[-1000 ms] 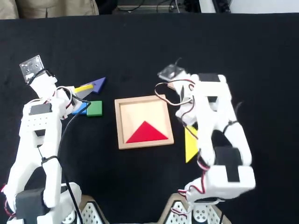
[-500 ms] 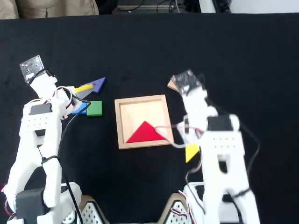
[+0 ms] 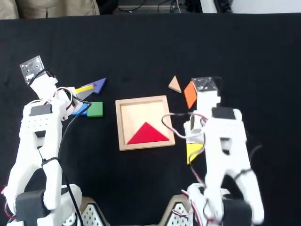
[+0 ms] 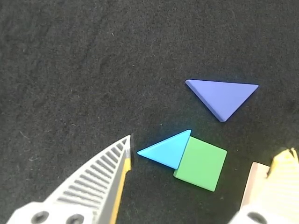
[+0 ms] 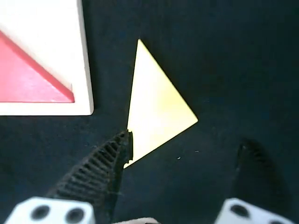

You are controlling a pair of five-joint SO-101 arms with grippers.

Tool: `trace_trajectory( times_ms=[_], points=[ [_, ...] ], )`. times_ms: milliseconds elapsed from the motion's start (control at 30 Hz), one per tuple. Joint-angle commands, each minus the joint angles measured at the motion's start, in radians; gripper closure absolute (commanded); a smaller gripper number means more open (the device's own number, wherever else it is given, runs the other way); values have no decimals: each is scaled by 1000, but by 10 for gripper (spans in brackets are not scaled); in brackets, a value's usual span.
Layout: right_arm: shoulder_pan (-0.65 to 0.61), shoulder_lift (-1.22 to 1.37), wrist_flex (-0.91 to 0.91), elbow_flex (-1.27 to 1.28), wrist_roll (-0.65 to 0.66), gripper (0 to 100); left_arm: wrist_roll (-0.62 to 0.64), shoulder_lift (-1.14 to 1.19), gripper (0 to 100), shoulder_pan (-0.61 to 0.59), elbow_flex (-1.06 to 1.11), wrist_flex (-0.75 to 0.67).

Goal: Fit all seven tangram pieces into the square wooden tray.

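The right gripper is held open over the yellow triangle beside the wooden tray, the left gripper open over the light-blue triangle and green square.

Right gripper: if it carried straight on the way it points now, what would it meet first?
Most likely the yellow triangle, which lies right ahead of the open right gripper. How high the gripper hangs above it is unclear.

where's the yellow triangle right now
The yellow triangular tangram piece lies flat on the black table just right of the square wooden tray in the high view, beneath the right gripper, whose fingers are open.
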Motion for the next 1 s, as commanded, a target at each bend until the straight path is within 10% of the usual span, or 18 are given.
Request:
trace_trajectory(
  times_ms=[0,967],
  points=[
    [-5,159,-9,-102,-48,632,9,-5,562,-5,7,-18],
    [-18,173,-224,64,-123,630,60,-8,562,-4,116,-153]
  ],
)
